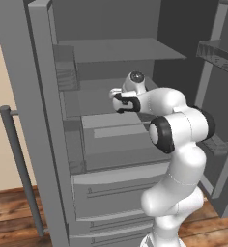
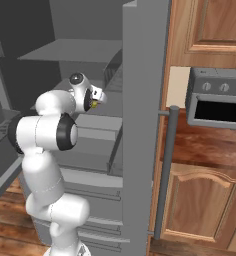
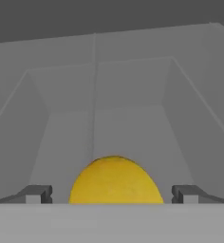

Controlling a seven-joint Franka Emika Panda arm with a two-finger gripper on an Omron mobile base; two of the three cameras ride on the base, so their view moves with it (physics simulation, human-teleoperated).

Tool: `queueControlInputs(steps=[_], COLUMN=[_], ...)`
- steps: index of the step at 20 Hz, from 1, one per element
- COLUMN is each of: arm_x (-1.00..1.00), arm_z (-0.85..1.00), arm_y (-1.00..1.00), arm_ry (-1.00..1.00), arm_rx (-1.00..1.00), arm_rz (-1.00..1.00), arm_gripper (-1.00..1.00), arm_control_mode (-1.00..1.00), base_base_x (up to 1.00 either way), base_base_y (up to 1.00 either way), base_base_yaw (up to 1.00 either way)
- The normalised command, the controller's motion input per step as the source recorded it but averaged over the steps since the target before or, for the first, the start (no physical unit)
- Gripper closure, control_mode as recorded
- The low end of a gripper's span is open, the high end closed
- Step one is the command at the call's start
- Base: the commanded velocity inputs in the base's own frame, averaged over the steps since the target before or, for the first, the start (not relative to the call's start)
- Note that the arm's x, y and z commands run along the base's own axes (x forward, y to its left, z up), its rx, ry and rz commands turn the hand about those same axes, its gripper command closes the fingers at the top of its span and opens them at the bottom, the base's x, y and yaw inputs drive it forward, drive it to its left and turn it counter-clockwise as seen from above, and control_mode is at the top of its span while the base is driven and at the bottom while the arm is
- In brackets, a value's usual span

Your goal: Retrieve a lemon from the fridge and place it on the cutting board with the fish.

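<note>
The fridge (image 1: 34, 120) stands with both doors swung open, and my arm reaches onto a middle shelf. In the hand view the lemon (image 3: 115, 182), bright yellow and round, lies on the grey shelf floor right in front of the hand. My gripper (image 3: 111, 194) is open, its dark fingertips (image 3: 35, 194) standing wide on either side of the lemon without touching it. A sliver of the lemon (image 2: 93, 104) peeks out by the hand in the right base view. The cutting board and the fish are out of view.
Grey shelf walls close in on both sides of the hand. The open fridge door (image 2: 142, 125) with its bar handle (image 2: 165, 170) stands to the arm's right. A grey oven (image 2: 217, 97) sits among wooden cabinets (image 2: 205, 200). Drawers (image 1: 116, 193) lie below the shelves.
</note>
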Motion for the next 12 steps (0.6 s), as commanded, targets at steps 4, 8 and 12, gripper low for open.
queueControlInputs(steps=[4, 8, 12], arm_x=[0.0, 0.0, 0.0], arm_z=[-0.04, -0.04, -0.05], arm_y=[0.0, 0.0, 0.0], arm_ry=[0.06, 0.05, 0.03], arm_rx=[0.0, 0.0, 0.0], arm_rz=[0.0, 0.0, 0.0], arm_gripper=[-1.0, -1.0, 1.0], arm_control_mode=[-1.0, -1.0, -1.0], base_base_x=[0.0, 0.0, 0.0], base_base_y=[0.0, 0.0, 0.0], base_base_yaw=[0.0, 0.0, 0.0])
